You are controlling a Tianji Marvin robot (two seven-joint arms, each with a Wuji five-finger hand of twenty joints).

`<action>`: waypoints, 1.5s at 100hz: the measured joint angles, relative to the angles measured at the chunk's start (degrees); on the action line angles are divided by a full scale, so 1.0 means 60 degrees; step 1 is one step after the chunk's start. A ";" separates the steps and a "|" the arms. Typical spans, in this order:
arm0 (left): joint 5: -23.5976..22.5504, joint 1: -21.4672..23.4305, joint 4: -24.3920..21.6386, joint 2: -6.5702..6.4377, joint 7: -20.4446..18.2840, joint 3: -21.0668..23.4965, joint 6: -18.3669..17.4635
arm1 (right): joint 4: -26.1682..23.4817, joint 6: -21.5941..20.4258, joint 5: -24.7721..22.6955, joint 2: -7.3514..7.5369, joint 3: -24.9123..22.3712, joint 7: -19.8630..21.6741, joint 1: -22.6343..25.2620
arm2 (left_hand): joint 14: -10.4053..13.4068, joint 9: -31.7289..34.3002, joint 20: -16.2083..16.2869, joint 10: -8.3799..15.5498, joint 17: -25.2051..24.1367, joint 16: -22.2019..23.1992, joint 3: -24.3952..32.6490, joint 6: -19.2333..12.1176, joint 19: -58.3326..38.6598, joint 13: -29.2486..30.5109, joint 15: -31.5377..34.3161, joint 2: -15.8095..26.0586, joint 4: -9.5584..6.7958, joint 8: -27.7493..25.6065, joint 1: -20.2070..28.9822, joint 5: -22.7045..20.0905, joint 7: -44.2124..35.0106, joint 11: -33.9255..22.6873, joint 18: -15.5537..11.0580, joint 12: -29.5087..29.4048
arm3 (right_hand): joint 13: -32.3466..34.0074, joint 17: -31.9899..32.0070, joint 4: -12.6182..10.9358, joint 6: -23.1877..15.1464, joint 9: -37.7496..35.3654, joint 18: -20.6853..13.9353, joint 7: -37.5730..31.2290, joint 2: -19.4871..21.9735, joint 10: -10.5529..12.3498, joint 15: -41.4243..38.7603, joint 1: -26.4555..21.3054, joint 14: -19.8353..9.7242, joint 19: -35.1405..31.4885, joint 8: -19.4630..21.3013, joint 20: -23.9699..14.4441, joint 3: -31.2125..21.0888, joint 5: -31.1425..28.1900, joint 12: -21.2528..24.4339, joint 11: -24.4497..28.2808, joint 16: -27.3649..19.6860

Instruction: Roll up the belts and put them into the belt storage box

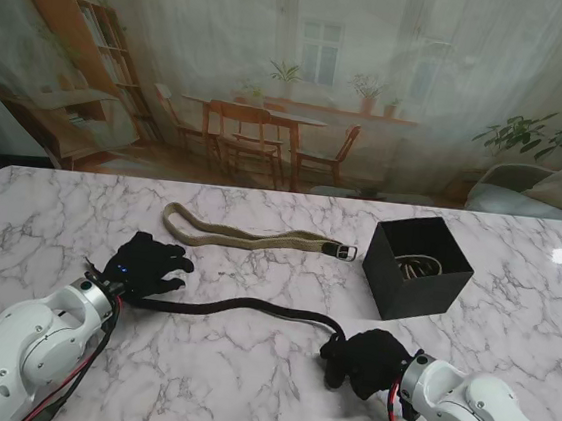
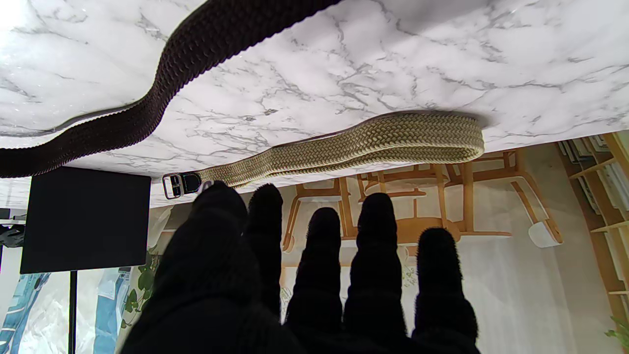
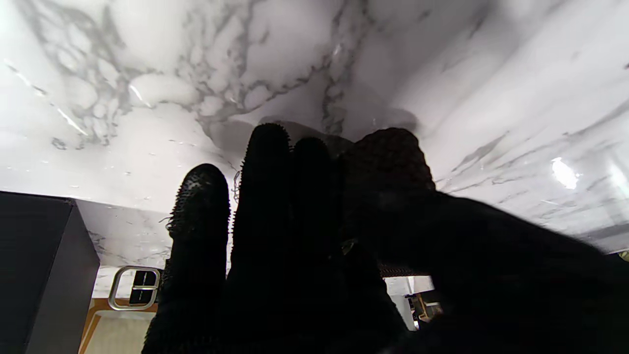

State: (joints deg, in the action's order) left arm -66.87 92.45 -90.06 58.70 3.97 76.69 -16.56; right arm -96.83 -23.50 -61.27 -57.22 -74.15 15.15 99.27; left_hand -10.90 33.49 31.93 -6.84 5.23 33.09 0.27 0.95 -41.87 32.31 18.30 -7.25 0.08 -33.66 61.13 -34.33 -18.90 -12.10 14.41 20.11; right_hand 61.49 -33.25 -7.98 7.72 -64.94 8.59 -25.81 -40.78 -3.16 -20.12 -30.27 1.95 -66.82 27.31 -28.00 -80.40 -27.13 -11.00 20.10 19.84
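A dark braided belt lies stretched across the table between my two hands; it also shows in the left wrist view. Its left end runs under my left hand, whose fingers are straight and apart, gripping nothing. Its right end goes into my right hand, which is part open around it and not yet closed on it. A tan woven belt lies folded farther from me, buckle toward the black storage box. One rolled belt sits in the box.
The box stands at the right, just beyond my right hand. The tan belt and its buckle lie between the box and my left hand. Marble table spreads around.
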 measured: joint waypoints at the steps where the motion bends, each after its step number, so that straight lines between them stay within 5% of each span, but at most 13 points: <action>1: 0.0000 -0.0001 0.0000 0.0000 -0.0001 0.0000 -0.0001 | 0.0000 0.0000 -0.0023 0.0000 0.0002 -0.0011 0.0000 | 0.0000 0.0000 0.0000 0.0000 0.0000 0.0000 0.0000 0.0000 0.0000 0.0000 0.0000 0.0000 0.0000 0.0000 0.0000 0.0000 0.0000 0.0000 0.0000 0.0000 | -0.0002 -0.0004 0.0073 0.0000 0.0000 -0.0010 0.0000 0.0000 0.0024 0.0000 -0.0083 -0.0013 0.0000 0.0003 0.0001 0.0000 0.0000 0.0000 0.0000 0.0000; 15: 0.0004 -0.0010 0.0005 0.0000 -0.0004 0.0000 -0.0011 | 0.0194 0.0001 -0.0639 0.0018 0.0188 -0.0845 -0.0036 | 0.0000 0.0000 0.0000 0.0000 0.0000 0.0000 0.0000 0.0000 0.0001 0.0000 0.0000 0.0000 0.0000 0.0000 0.0000 0.0000 -0.0001 0.0000 0.0000 0.0000 | 0.0189 -0.0209 0.2176 -0.0596 -0.0143 0.0045 -0.0622 0.0203 0.0151 -0.0194 -0.0890 -0.0053 -0.0168 0.0495 -0.0066 0.0876 -0.0048 -0.0499 0.0510 0.0629; 33: 0.0004 -0.0012 0.0009 0.0001 0.0012 0.0002 -0.0010 | 0.0482 0.0286 -0.0884 0.0006 0.0413 -0.1549 -0.0057 | 0.0000 0.0000 0.0000 0.0000 0.0000 0.0000 0.0000 0.0000 0.0001 0.0000 0.0000 0.0000 0.0000 0.0000 0.0000 0.0000 -0.0001 0.0000 0.0000 0.0000 | 0.0285 0.0205 0.3313 -0.2603 0.0326 0.1659 -0.2332 0.0626 0.0123 -0.1238 -0.0739 0.0182 -0.0445 0.0222 -0.1233 0.3062 -0.0223 -0.2656 0.1951 0.2074; 49: 0.0005 -0.0010 0.0010 0.0002 0.0018 0.0005 -0.0010 | 0.0526 0.0372 -0.0843 -0.0019 0.0455 -0.1657 -0.0050 | 0.0000 0.0000 0.0000 0.0000 -0.0001 0.0000 0.0000 0.0000 0.0002 0.0000 -0.0001 0.0000 0.0000 0.0000 0.0000 0.0000 -0.0001 0.0000 0.0000 0.0000 | -0.1172 0.0280 0.3290 -0.3762 0.3536 0.2186 -0.2288 0.0617 -0.1067 -0.1986 -0.0627 0.0223 -0.0507 0.0077 -0.1501 0.3176 -0.0606 -0.2910 0.2272 0.2664; 54: 0.0008 -0.0010 0.0013 0.0002 0.0019 0.0005 -0.0011 | 0.0518 0.0372 -0.0845 -0.0022 0.0450 -0.1652 -0.0047 | 0.0000 -0.0002 0.0000 0.0000 -0.0001 0.0000 0.0000 0.0000 0.0002 0.0000 -0.0002 0.0000 0.0000 0.0000 0.0000 0.0000 -0.0001 0.0000 0.0000 0.0000 | -0.1834 0.0502 0.3290 -0.3826 0.4551 0.2433 -0.2282 0.0584 -0.1611 -0.1998 -0.0428 0.0228 -0.0422 -0.0407 -0.1503 0.3293 -0.0977 -0.2308 0.1836 0.2668; 70: 0.0026 -0.0012 0.0020 0.0002 0.0019 0.0005 -0.0012 | 0.0527 0.0377 -0.0788 -0.0028 0.0487 -0.1735 -0.0071 | -0.0003 -0.0006 0.0000 0.0000 -0.0003 0.0000 0.0000 0.0000 0.0002 -0.0109 -0.0003 0.0000 0.0000 0.0000 0.0000 0.0000 -0.0001 0.0000 0.0000 0.0000 | -0.2870 0.0937 0.3538 -0.3801 0.5792 0.3093 -0.2347 0.0320 -0.2019 -0.1587 -0.0293 0.0911 0.0643 -0.1239 -0.0959 0.3622 -0.1666 -0.0683 0.0333 0.1473; 73: 0.0026 -0.0012 0.0021 0.0002 0.0019 0.0005 -0.0014 | 0.0539 0.0393 -0.0720 -0.0031 0.0507 -0.1750 -0.0081 | -0.0003 -0.0007 0.0000 -0.0001 -0.0004 0.0000 0.0000 0.0000 0.0002 -0.0109 -0.0003 0.0000 0.0000 0.0000 0.0000 0.0000 -0.0001 0.0000 0.0000 0.0000 | -0.2853 0.0969 0.3635 -0.3433 0.5931 0.3202 -0.3182 0.0319 -0.2115 -0.1484 -0.0262 0.1090 0.0902 -0.1456 -0.0714 0.3669 -0.1694 -0.0465 0.0098 0.1415; 91: 0.0026 -0.0011 0.0025 0.0003 0.0020 0.0012 -0.0031 | 0.0617 0.0564 -0.0395 -0.0071 0.0608 -0.1837 -0.0143 | -0.0003 -0.0008 0.0000 -0.0001 -0.0004 0.0000 0.0000 0.0000 0.0002 -0.0109 -0.0005 0.0000 0.0000 0.0000 0.0000 -0.0001 -0.0001 0.0000 0.0001 0.0000 | -0.2705 0.0825 0.3762 -0.2383 0.5284 0.3306 -0.4282 0.0316 -0.2083 -0.1009 -0.0160 0.1763 0.1166 -0.1673 0.0197 0.3723 -0.2107 -0.0179 -0.0221 0.0667; 103: 0.0026 -0.0009 0.0028 0.0003 0.0024 0.0015 -0.0031 | 0.0719 0.0685 -0.0354 -0.0107 0.0675 -0.2065 -0.0191 | -0.0003 -0.0008 0.0000 -0.0001 -0.0005 0.0000 0.0000 0.0000 0.0004 -0.0109 -0.0005 0.0000 0.0000 0.0000 0.0000 -0.0001 -0.0001 0.0001 0.0001 0.0000 | -0.2226 0.0547 0.3769 -0.1842 0.3092 0.3306 -0.5121 0.0464 -0.1414 -0.0930 -0.0160 0.1645 0.0960 -0.1677 0.0417 0.4132 -0.2113 -0.0371 0.0266 0.0568; 113: 0.0028 -0.0007 0.0029 0.0003 0.0024 0.0016 -0.0034 | 0.0876 0.0771 -0.0453 -0.0117 0.0768 -0.2561 -0.0224 | -0.0003 -0.0009 0.0000 -0.0001 -0.0005 0.0000 0.0000 0.0000 0.0005 -0.0109 -0.0006 0.0000 0.0000 0.0000 0.0000 -0.0001 -0.0001 0.0002 0.0001 0.0000 | -0.1337 0.0198 0.3843 -0.1646 0.1965 0.3187 -0.5630 0.0726 -0.0742 -0.0443 -0.0158 0.1033 0.0483 -0.1677 0.0430 0.4619 -0.2115 -0.1608 0.1554 0.0567; 122: 0.0036 -0.0007 0.0035 0.0003 0.0025 0.0016 -0.0044 | 0.1043 0.0846 -0.0758 -0.0130 0.0856 -0.3035 -0.0253 | -0.0003 -0.0010 0.0000 -0.0001 -0.0009 0.0000 0.0000 0.0000 0.0005 -0.0109 -0.0005 0.0000 0.0000 0.0000 0.0000 -0.0001 -0.0001 0.0095 0.0001 0.0000 | -0.1137 0.0099 0.3844 -0.1646 0.1440 0.2774 -0.5964 0.0840 -0.0655 -0.0492 -0.0144 0.0644 0.0268 -0.1672 0.0217 0.5006 -0.2118 -0.2552 0.2306 0.0769; 142: 0.0053 -0.0011 0.0045 0.0003 0.0022 0.0012 -0.0060 | 0.1191 0.0947 -0.0942 -0.0132 0.1050 -0.3284 -0.0426 | -0.0003 -0.0010 0.0000 -0.0002 -0.0015 0.0000 0.0000 0.0000 0.0114 -0.0109 -0.0006 0.0000 0.0000 0.0000 -0.0004 -0.0001 -0.0001 0.0097 0.0001 0.0000 | -0.0236 -0.0314 0.3852 -0.1645 0.0539 0.2321 -0.5901 0.1163 -0.0446 -0.0541 -0.0035 0.0507 -0.0275 -0.0943 -0.0201 0.5197 -0.1755 -0.3576 0.3317 0.1053; 150: 0.0053 -0.0012 0.0048 0.0003 0.0022 0.0012 -0.0068 | 0.1394 0.0949 -0.1033 -0.0132 0.1155 -0.3718 -0.0490 | -0.0003 -0.0010 0.0000 -0.0002 -0.0016 0.0000 0.0000 0.0000 0.0116 -0.0109 -0.0007 0.0000 0.0000 0.0000 -0.0006 -0.0001 -0.0001 0.0098 0.0001 0.0000 | 0.0071 -0.0535 0.3611 -0.1628 0.0082 0.2237 -0.3751 0.1454 -0.0371 -0.0661 -0.0038 0.0468 -0.0488 -0.1203 -0.0226 0.5060 -0.1294 -0.3618 0.3509 0.1313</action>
State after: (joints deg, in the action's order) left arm -66.55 92.38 -89.77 58.72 4.10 76.76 -16.97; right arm -88.47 -17.80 -67.47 -58.02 -67.21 -7.16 96.33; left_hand -10.92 33.43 31.93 -6.85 5.14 33.09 0.27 0.95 -41.17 31.66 18.26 -7.25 0.08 -33.66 61.09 -34.33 -18.90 -11.51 14.42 20.11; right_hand 61.92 -36.46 13.69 -2.05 -64.45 22.01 -48.31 -32.06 -5.39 -24.09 -30.49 4.76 -69.75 20.09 -29.35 -50.04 -34.89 -32.71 41.15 27.72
